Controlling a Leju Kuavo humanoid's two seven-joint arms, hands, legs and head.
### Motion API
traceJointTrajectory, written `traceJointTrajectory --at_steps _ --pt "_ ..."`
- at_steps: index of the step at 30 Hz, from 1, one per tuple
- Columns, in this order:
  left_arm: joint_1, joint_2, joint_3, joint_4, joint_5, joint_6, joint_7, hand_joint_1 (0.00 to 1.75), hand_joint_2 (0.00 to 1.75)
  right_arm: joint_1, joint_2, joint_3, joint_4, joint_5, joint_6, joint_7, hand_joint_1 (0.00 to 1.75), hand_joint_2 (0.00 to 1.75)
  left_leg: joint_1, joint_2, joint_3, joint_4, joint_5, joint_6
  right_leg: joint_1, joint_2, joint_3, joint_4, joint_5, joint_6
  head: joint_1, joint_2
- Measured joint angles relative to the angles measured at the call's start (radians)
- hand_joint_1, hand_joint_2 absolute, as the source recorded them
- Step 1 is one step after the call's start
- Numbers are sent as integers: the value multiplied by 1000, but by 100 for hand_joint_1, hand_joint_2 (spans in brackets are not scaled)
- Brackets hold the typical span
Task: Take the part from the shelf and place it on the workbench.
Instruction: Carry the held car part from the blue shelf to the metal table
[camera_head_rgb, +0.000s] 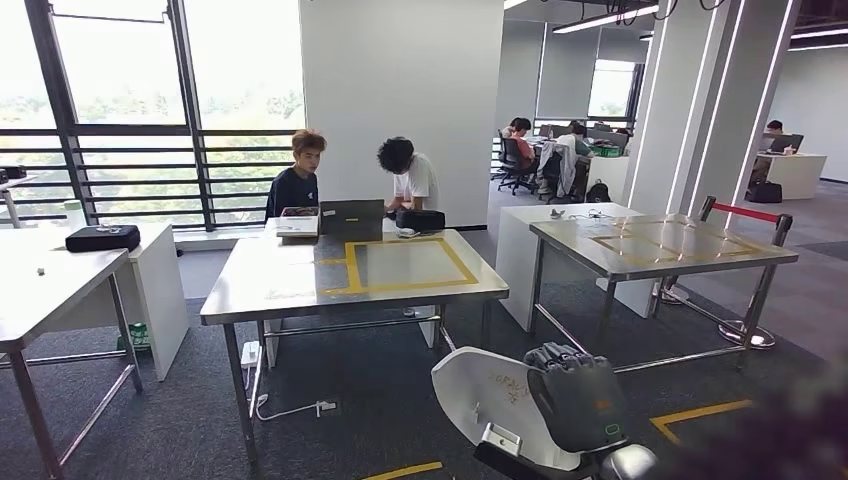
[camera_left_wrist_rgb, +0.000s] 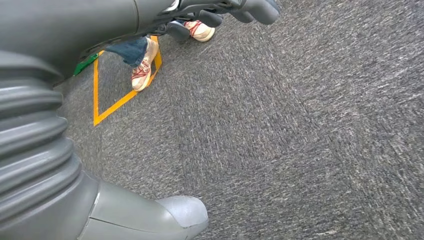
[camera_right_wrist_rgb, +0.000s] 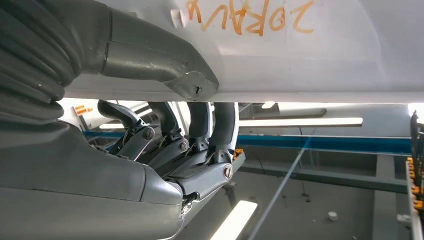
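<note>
My right hand (camera_head_rgb: 578, 395) holds a flat white part (camera_head_rgb: 480, 395) low in the head view, right of centre. In the right wrist view the thumb (camera_right_wrist_rgb: 165, 62) presses on the part's white face (camera_right_wrist_rgb: 300, 55), which bears orange writing, and the fingers (camera_right_wrist_rgb: 200, 130) curl around its edge. The workbench (camera_head_rgb: 300, 275), a steel table with a yellow tape square (camera_head_rgb: 405, 265), stands ahead and slightly left, about a table's length away. My left hand (camera_left_wrist_rgb: 100, 30) hangs over grey carpet, fingers apart and holding nothing.
Two people sit behind the workbench beside a laptop (camera_head_rgb: 352, 215) and a black case (camera_head_rgb: 420, 218). A second steel table (camera_head_rgb: 660, 245) stands to the right, a white table (camera_head_rgb: 40, 280) to the left. A person's shoes (camera_left_wrist_rgb: 145, 65) stand by yellow floor tape.
</note>
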Motion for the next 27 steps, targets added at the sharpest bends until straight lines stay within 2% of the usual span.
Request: traceJointTrajectory --at_steps 2,4,5,6,7,8,10,11,12,13,15,16,18,20,21,22,23,25,27 --pt "-2 0 0 0 -1 0 -1 0 175 8 0 -2 -7 1 -3 1 175 175 6 -1 1 -4 4 10 -5 34 -25 58 -39 12 1 0" --pt "-5 -2 0 0 -2 0 -1 0 175 18 -1 -5 -8 2 -4 1 175 175 7 -4 -2 -5 7 15 -8 67 -88 194 -107 17 3 0" --pt "-5 -3 0 0 -3 0 -1 0 175 23 -1 -5 -8 4 -3 1 175 175 7 -7 -4 -5 8 15 -8 72 -120 258 -132 17 3 0" --pt "-5 -4 0 0 -4 0 -1 0 175 27 -1 -6 -8 5 -2 1 175 175 7 -11 -6 -4 9 14 -9 73 -138 294 -139 16 4 0" --pt "-5 -5 0 0 -5 0 -1 0 175 28 -1 -7 -8 6 0 -1 175 175 7 -16 -7 -3 11 12 -9 73 -135 287 -125 15 4 0" --pt "-5 -6 0 0 -5 0 -1 0 175 27 -1 -7 -7 6 4 -2 175 175 7 -20 -8 -2 12 10 -9 74 -111 239 -94 12 4 0" --pt "-8 -8 -1 0 -7 0 0 0 175 18 0 -11 -7 -1 10 -8 175 175 7 -28 -9 0 15 3 -9 78 -37 94 -32 6 4 0" --pt "-9 -9 -1 0 -8 0 2 0 175 13 0 -12 -7 -9 13 -14 175 175 6 -31 -10 1 16 -3 -7 80 -12 42 -15 3 4 0" --pt "-11 -9 -1 0 -10 0 4 0 175 11 1 -14 -7 -20 15 -20 175 175 5 -33 -12 0 18 -9 -5 81 -1 16 -10 1 4 0" --pt "-11 -10 -1 0 -11 0 6 0 175 10 1 -16 -7 -30 17 -28 175 175 5 -35 -13 -2 20 -17 -1 81 -2 11 -12 -2 3 0" --pt "-12 -10 -1 0 -11 0 8 0 175 8 1 -19 -7 -48 20 -44 175 175 8 -35 -14 -6 23 -31 -2 78 -3 6 -4 -16 3 0" --pt "-11 -10 -1 0 -10 0 8 0 175 6 1 -20 -7 -56 21 -51 175 175 8 -31 -21 4 15 -37 -3 77 -2 2 0 -24 2 0" --pt "-11 -10 -1 0 -7 1 6 0 175 1 1 -21 -4 -71 22 -61 175 175 9 -23 -57 83 -31 -43 -6 73 -1 -4 6 -36 0 0" --pt "-10 -9 -1 0 -5 2 5 0 175 -2 0 -21 1 -85 25 -69 175 175 8 -19 -117 214 -90 -48 -4 72 -1 -4 5 -41 -2 0" --pt "-8 -9 -1 0 -5 2 5 0 175 -1 0 -21 3 -92 27 -71 175 175 8 -18 -138 258 -102 -48 -2 72 -1 -3 5 -42 -2 0" --pt "-6 -9 -1 0 -5 2 4 0 175 -1 0 -21 5 -96 29 -72 175 175 8 -18 -142 266 -95 -48 -1 71 0 -3 4 -42 -2 0" --pt "-5 -9 -1 0 -5 2 4 0 175 -1 0 -21 6 -100 29 -72 175 175 8 -17 -126 234 -71 -46 0 71 1 -2 2 -41 -2 0" --pt "-4 -8 -1 0 -6 2 4 0 175 0 0 -23 7 -107 30 -71 175 175 6 -10 -56 100 -11 -39 1 69 4 1 -3 -37 -2 0" --pt "-4 -8 -1 0 -8 3 4 0 175 3 -4 -27 5 -110 29 -69 175 175 1 -5 -9 9 11 -28 4 68 3 6 -8 -28 -2 0"
